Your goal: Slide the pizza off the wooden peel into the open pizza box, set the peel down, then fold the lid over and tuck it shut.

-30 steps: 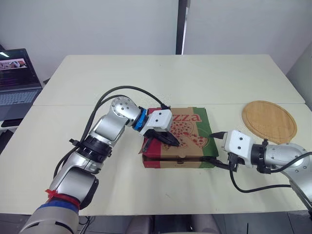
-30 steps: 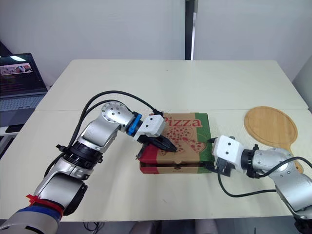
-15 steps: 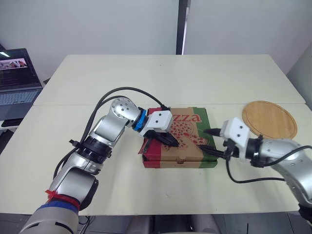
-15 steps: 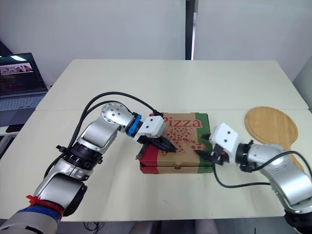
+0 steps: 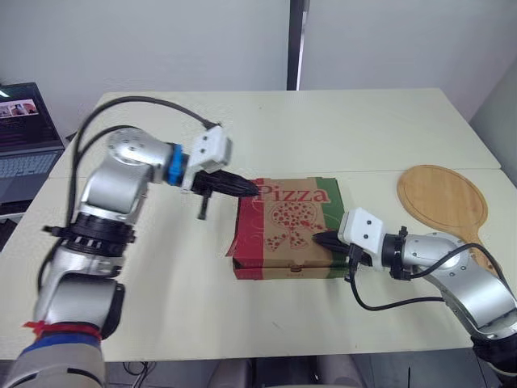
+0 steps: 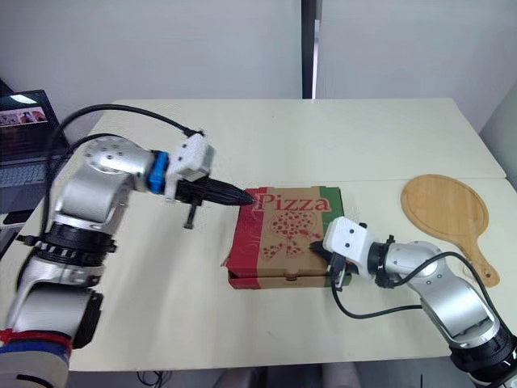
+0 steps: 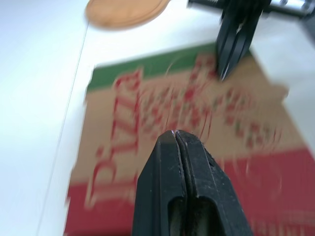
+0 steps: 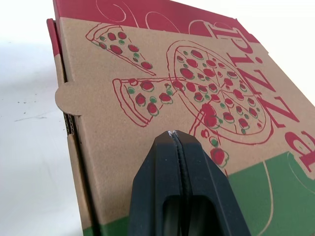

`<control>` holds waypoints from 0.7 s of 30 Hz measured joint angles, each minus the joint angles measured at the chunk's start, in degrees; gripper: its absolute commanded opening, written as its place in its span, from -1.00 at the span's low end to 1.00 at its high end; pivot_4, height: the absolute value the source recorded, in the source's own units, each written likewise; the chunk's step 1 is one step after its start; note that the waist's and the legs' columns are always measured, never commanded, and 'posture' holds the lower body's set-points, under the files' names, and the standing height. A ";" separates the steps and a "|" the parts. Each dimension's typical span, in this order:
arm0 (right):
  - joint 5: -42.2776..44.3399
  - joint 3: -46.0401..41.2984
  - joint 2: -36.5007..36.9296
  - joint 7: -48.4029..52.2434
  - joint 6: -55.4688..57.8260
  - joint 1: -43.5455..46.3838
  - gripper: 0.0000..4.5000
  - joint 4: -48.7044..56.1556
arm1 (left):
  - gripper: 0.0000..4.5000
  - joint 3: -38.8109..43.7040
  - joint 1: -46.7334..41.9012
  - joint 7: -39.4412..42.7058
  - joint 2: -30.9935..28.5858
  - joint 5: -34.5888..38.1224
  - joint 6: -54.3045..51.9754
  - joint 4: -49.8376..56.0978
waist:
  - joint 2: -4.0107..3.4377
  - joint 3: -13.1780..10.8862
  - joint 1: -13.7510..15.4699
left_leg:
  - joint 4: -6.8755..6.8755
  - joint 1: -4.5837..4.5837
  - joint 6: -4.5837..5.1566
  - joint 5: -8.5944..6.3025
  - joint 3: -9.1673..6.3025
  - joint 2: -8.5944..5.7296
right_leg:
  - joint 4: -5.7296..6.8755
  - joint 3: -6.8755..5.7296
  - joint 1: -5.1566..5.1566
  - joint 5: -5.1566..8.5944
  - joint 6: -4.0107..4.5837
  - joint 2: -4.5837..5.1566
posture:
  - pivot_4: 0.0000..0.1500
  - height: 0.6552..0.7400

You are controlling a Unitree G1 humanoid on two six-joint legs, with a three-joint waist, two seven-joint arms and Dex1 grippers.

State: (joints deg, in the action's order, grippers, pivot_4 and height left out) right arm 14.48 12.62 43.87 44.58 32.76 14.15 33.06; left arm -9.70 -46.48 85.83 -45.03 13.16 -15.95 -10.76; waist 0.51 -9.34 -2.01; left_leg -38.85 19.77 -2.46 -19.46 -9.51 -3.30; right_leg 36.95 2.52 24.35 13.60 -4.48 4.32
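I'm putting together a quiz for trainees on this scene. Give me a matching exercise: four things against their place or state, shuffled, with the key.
Things:
1. pizza box
2. wooden peel
3. laptop
4. left gripper

Places or states:
A. shut, tip near the box's far left corner
B. beyond the left edge of the table, screen lit
C. lid down, mid-table
D. flat on the table at the robot's right, nothing on it

Pairs: 1-C, 2-D, 3-B, 4-A
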 measured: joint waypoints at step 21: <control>-0.40 -0.05 0.00 1.58 -0.89 -0.07 -0.98 -0.78 | -1.00 -2.68 15.47 -2.46 -0.50 -0.63 -2.01 12.13 | 0.06 -0.03 0.62 | -0.07 0.07 0.01 -0.01 -0.08 -0.02 | 0.00 -0.05 -0.05 0.00 0.00 0.01 | 1.00 1.00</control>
State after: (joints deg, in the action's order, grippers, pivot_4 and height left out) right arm 14.08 12.57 43.87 46.16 31.88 14.07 32.29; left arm -12.38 -31.02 83.37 -45.53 12.52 -17.96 1.37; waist 0.57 -9.37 -1.39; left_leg -38.91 19.84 -2.45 -19.47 -9.59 -3.32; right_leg 36.96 2.47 24.30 13.59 -4.47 4.34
